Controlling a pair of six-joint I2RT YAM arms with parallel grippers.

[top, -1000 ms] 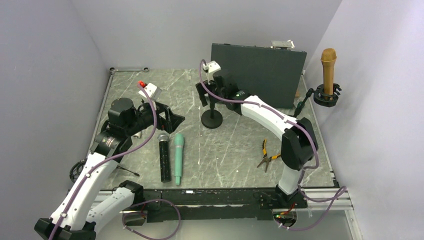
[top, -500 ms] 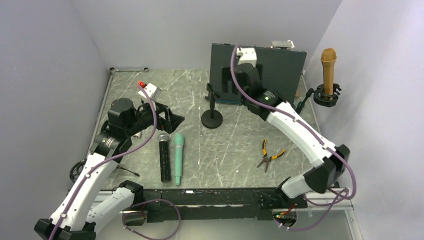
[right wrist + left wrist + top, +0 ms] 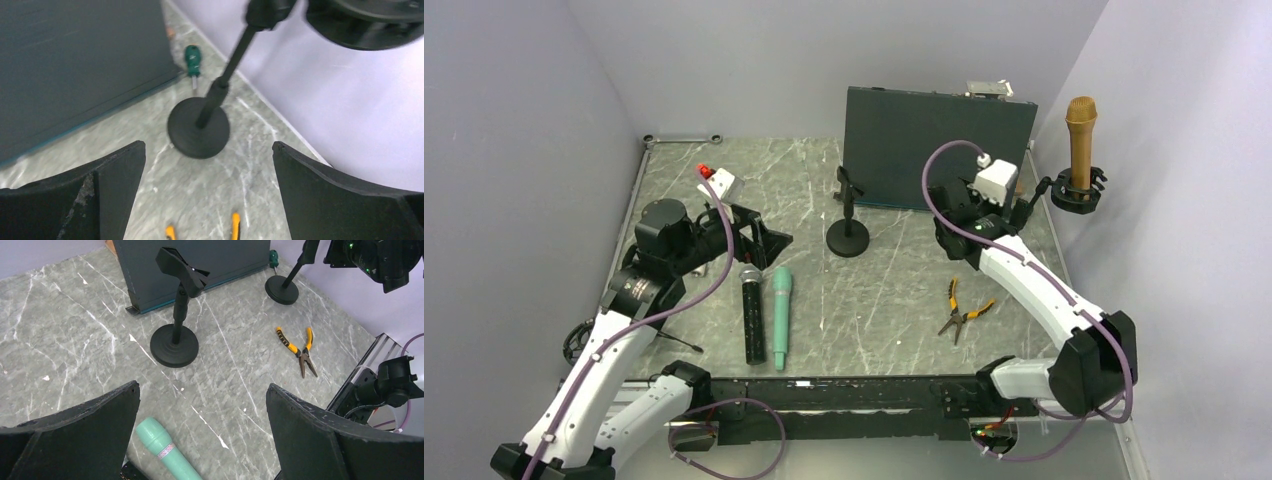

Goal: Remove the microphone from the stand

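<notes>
White-shelled right arm (image 3: 1034, 285) folds back at the elbow, forearm reaching up toward the far right corner. The left arm (image 3: 609, 350) stretches up the left side. Grey marbled bench (image 3: 894, 290) underneath, pale lilac walls around, dark panel (image 3: 939, 150) upright at the back. Right hand (image 3: 210, 200) is spread wide, empty, hovering near the stand (image 3: 198, 127). Left hand (image 3: 205, 435) is wide open too, gripping nothing, above the teal microphone (image 3: 162, 450). The gold microphone (image 3: 1081, 140) sits upright in that stand's clip by the right wall, untouched. Pliers (image 3: 959, 310) lie on the front right part of the bench.
</notes>
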